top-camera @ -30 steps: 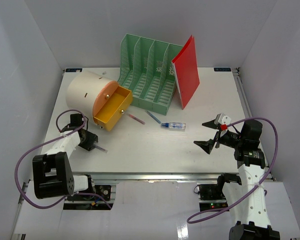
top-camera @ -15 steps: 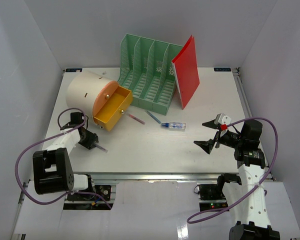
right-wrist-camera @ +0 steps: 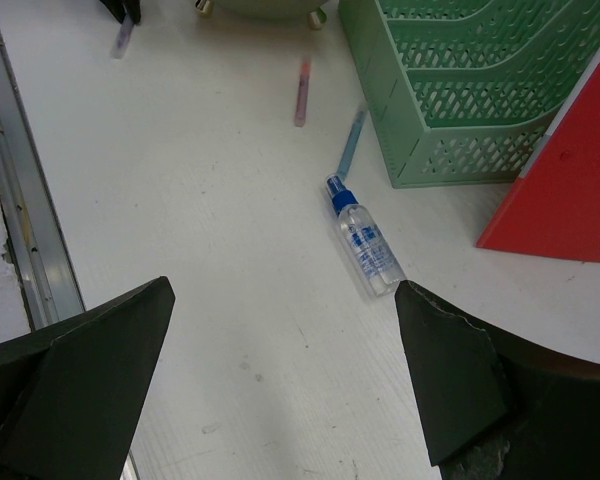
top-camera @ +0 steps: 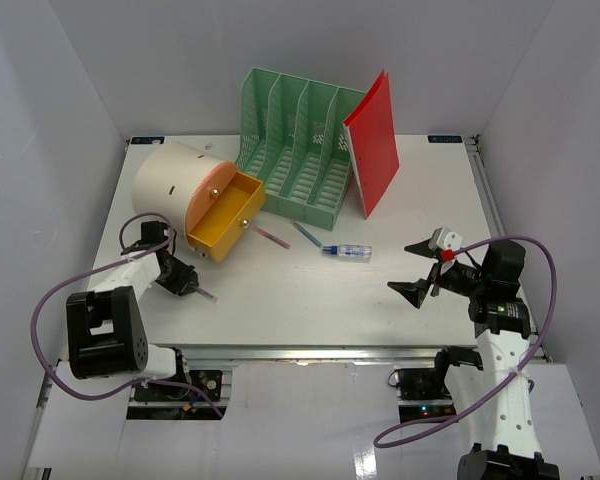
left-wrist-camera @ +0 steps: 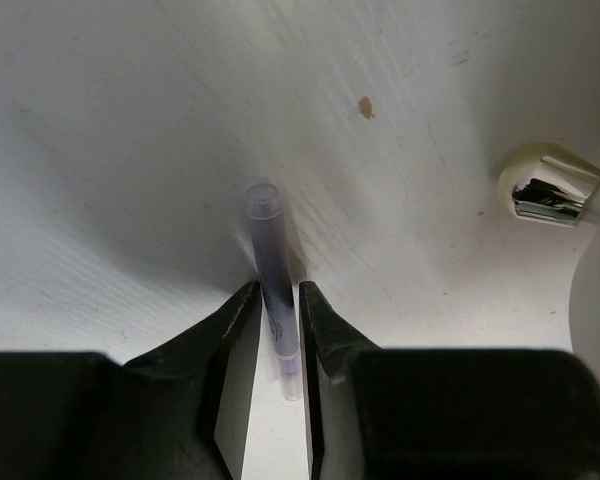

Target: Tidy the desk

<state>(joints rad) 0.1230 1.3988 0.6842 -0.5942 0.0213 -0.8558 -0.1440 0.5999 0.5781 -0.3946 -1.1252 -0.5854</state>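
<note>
Between your left pincer (left-wrist-camera: 277, 292) tips: purple pen (left-wrist-camera: 266, 240), not yet clamped, arm low, nosing down at the tabletop (top-camera: 310, 295) | your right pincer (right-wrist-camera: 282, 290): wide open, empty, raised above tabletop | ahead of it: spray bottle (right-wrist-camera: 370, 252), label unreadable.

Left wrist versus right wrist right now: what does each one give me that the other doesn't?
Only left wrist: the close-up of the left gripper closing on the purple pen, plus a brown speck on the desk. Only right wrist: spray bottle, pink pen, blue pen, green file rack, red folder, the desk's metal rail, and the right gripper wide open. Both: the purple pen, white desk surface and a shiny foot.
</note>
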